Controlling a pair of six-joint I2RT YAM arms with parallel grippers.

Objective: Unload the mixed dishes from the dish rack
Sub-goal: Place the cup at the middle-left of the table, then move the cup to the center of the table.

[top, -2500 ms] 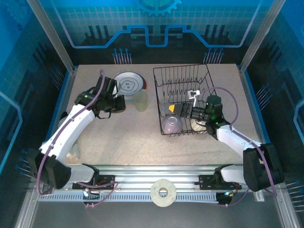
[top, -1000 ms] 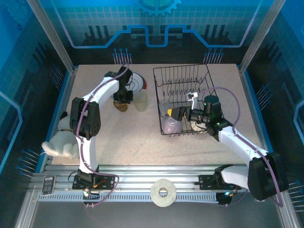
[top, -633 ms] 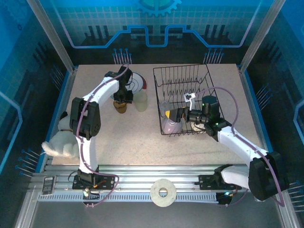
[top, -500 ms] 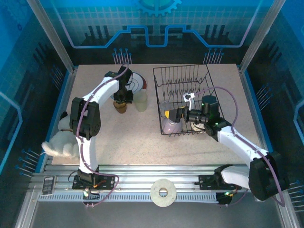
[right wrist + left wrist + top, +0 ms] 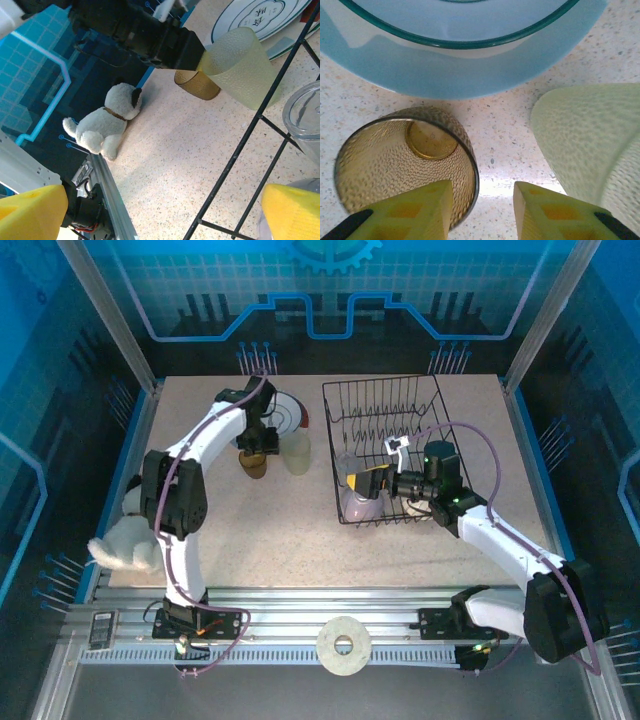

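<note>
Setting the brown cup (image 5: 253,463) free beside the plate (image 5: 275,412)
From above, our left pincer (image 5: 255,451) hangs over the cup on the worktop (image 5: 290,540), left of the dish rack (image 5: 385,387). At the left wrist, its fingers (image 5: 415,212) are parted astride the rim, so we should rise straight up. At the right wrist, our right pincer (image 5: 161,210) is spread wide at the rack's wires.

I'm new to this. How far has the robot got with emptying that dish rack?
Done: a plate, a brown cup and a pale tumbler sit on the table outside the dish rack. In hand: nothing; the left fingers are parted by the cup, the right fingers open over a lavender bowl. Left: that bowl, a clear glass and what looks like another bowl under the right arm, all in the rack.
</note>
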